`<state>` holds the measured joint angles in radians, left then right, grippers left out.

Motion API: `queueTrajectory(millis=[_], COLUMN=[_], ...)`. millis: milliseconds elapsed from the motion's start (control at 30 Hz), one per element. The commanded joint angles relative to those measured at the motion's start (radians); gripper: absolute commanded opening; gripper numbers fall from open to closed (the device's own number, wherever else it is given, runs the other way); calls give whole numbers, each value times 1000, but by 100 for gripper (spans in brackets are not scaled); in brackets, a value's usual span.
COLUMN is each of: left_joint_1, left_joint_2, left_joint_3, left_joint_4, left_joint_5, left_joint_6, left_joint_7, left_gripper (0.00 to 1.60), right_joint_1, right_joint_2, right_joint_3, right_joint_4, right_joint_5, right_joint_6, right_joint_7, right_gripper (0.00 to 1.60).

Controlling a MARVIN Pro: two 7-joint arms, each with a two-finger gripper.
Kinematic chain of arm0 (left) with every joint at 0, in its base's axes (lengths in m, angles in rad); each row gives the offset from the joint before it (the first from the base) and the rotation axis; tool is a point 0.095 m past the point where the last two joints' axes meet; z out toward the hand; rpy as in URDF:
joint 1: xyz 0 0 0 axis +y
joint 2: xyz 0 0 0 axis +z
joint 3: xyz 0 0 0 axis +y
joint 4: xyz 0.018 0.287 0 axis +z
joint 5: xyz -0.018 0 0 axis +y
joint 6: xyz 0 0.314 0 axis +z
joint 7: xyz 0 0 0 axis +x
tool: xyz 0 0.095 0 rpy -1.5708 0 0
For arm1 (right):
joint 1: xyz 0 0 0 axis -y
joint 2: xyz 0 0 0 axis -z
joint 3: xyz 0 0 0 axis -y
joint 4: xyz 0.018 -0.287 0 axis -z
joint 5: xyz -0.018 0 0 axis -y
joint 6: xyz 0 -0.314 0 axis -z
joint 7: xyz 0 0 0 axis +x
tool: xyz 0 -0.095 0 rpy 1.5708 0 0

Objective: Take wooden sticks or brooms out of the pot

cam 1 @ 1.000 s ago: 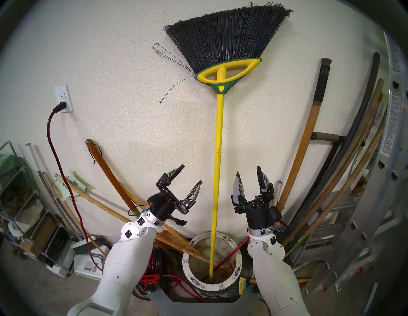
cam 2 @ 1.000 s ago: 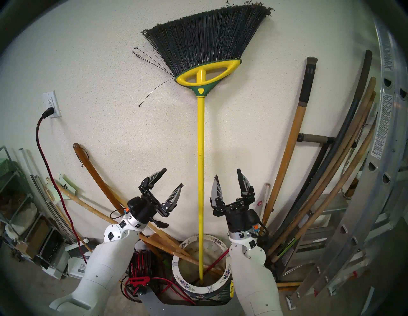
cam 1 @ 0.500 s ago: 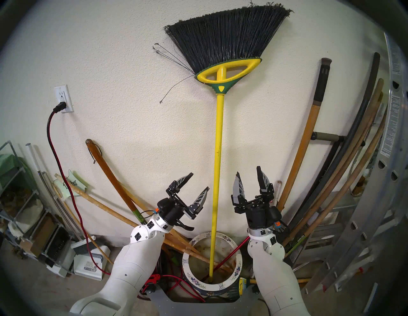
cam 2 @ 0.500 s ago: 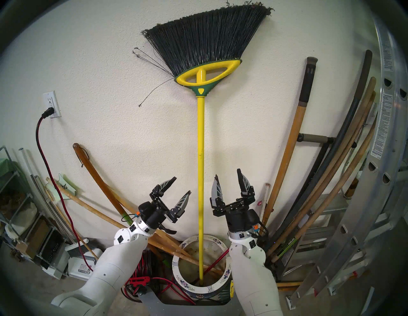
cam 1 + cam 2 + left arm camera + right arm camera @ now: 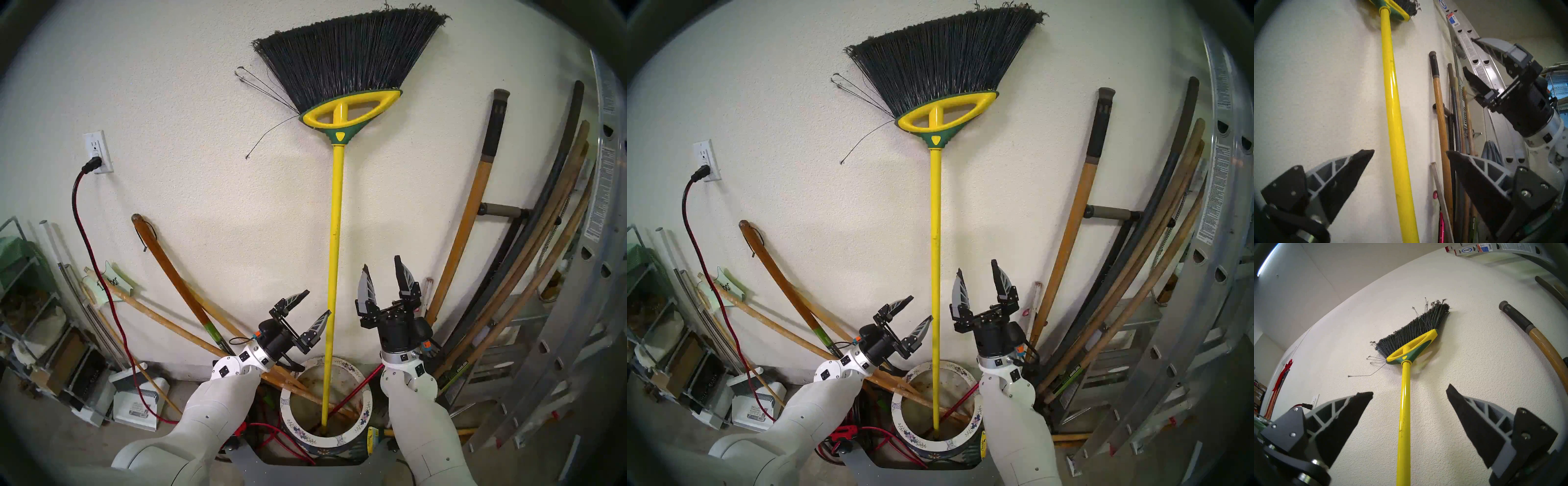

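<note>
Broom: stands bristles-up against the far wall, its yellow pole running down into the pot; the foot of the pole sits near the pot's near inner side.
Pot: on the floor between the two arms, white, with a flowered flat rim; brown wooden poles and a thin red rod also lean in it.
Left gripper: jaws spread, holding nothing, just left of the yellow pole and above the pot's far-left rim; its nearer fingertip is right beside the pole, and contact cannot be made out.
Left wrist view: the pole runs up between the two fingers, closer to the left one, with wall showing on both sides of it.
Right gripper: jaws spread, empty, pointing up, right of the pole and clear of it.
Right wrist view: the pole rises between the spread fingers, untouched by either.
Hidden: the pot's near outer wall is cut off by the robot's grey base; the left arm covers the middle stretches of the wooden poles.
Hard to tell: how deep the pole's foot sits in the stained pot bottom.
Right side: more long handles and an aluminium ladder lean on the wall, well apart from the broom.
</note>
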<state>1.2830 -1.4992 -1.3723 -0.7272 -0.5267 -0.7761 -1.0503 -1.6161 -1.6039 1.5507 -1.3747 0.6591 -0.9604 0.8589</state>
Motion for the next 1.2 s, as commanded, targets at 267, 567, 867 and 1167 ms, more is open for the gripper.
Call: queueTrajectory(millis=[267,567,867,1167], left_joint_1=[-179,-263,-301,-305], left_joint_2=[-72,-113,-139,-166], left_joint_3=[50,80,107,132], left_joint_4=[273,448,529,572], left_joint_5=[62,105,141,171], left_joint_6=[7,11,36,55], left_joint_7=[25,68,118,150], left_gripper=[160,160,160,160], right_joint_1=[-1,-1,-1,-1], right_joint_2=[0,0,0,0], right_joint_3=[0,0,0,0], right_joint_4=[-1,-1,-1,-1], right_joint_5=[0,0,0,0], right_joint_6=[1,1,1,1], right_joint_7=[0,0,0,0], right_gripper=[160,160,160,160])
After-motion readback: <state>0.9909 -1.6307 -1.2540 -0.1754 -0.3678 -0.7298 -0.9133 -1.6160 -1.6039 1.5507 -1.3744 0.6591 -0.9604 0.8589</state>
